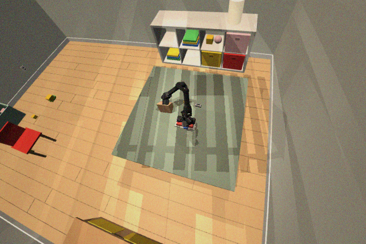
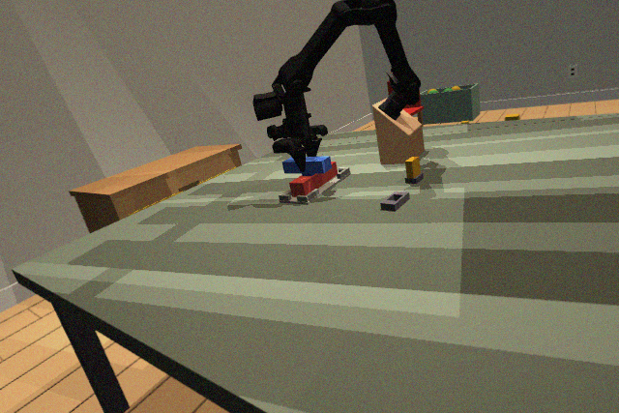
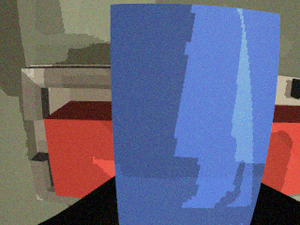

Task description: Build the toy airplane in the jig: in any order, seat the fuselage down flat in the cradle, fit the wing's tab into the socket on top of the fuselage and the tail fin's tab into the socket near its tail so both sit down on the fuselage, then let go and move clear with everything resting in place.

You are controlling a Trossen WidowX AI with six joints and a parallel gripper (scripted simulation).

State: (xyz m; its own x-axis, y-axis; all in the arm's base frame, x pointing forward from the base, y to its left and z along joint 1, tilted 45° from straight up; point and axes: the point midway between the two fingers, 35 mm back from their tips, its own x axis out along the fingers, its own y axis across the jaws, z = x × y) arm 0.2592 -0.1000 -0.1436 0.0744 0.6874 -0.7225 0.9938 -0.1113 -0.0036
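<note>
My gripper is shut on the blue wing, held across the red fuselage and close down on its top. I cannot tell whether its tab is in the socket. The fuselage lies in the grey cradle jig. The wing fills the middle of the wrist view and hides the fuselage's middle. The yellow tail fin stands upright on a small dark stand to the right, apart from the jig.
An empty dark grey holder lies right of the jig. The arm's wooden base block stands behind it. A wooden bench is beyond the table's left edge; a green crate is at the back.
</note>
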